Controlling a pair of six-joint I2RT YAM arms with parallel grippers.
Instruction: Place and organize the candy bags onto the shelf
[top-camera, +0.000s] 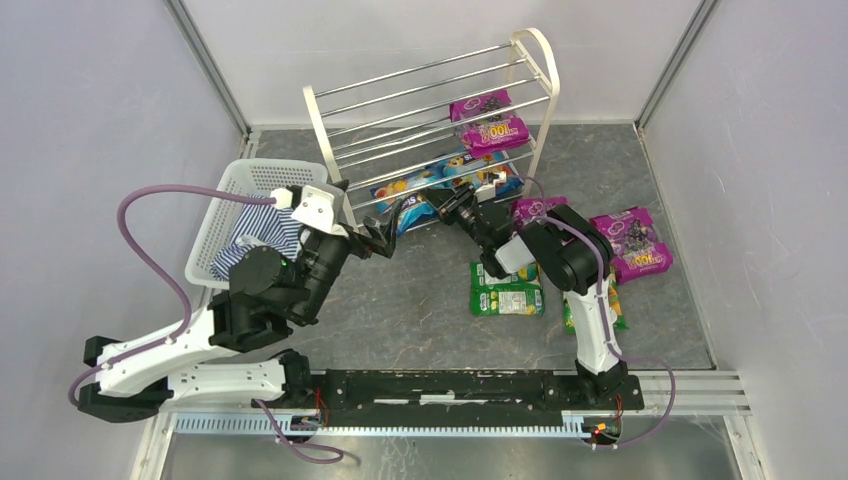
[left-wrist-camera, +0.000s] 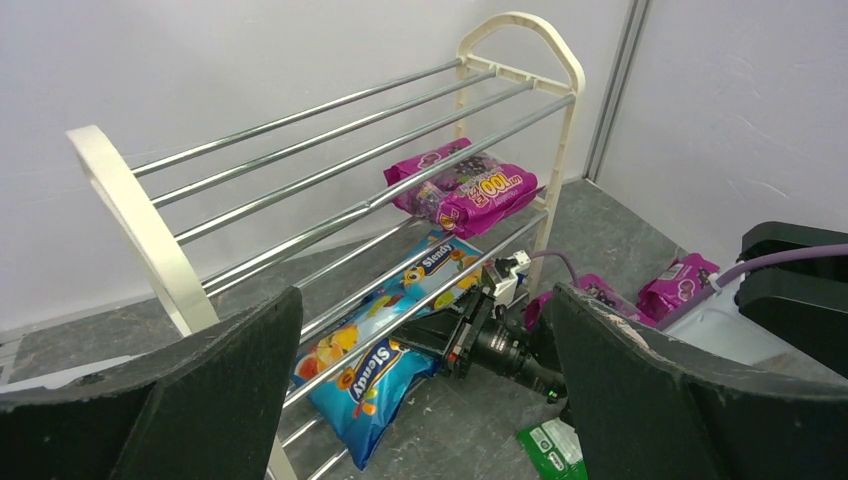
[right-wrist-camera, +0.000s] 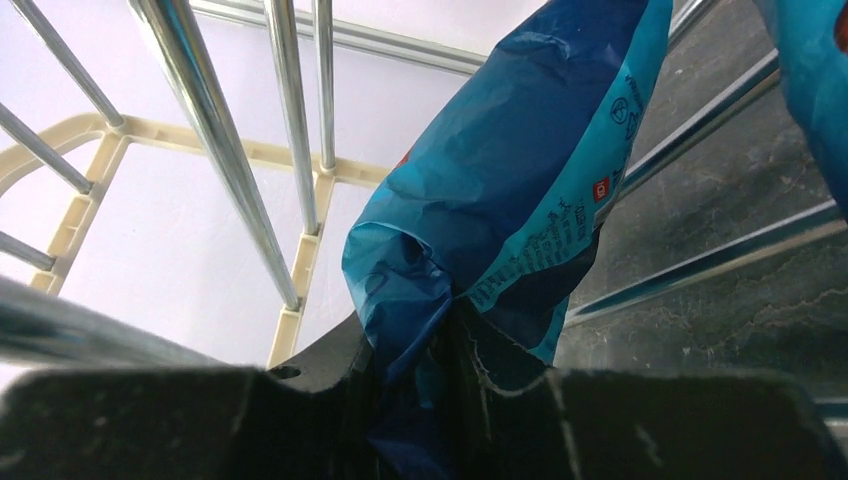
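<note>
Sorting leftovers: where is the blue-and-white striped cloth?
In the top view, left side, the striped cloth lies in the white plastic lattice basket, beside the cream-framed chrome-rod shelf.

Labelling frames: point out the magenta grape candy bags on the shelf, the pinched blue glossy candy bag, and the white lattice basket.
magenta grape candy bags (left-wrist-camera: 470, 195): left wrist view, front bag's printed face.
blue glossy candy bag (right-wrist-camera: 500, 180): right wrist view, creased middle panel.
white lattice basket (top-camera: 212, 228): top external view, left wall.

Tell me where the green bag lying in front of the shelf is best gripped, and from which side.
Probably its near-left corner, from above at a low slant. The green bag lies flat on the floor, so only its thin edge can be pinched, and the right arm hangs over its far-right side.
</note>
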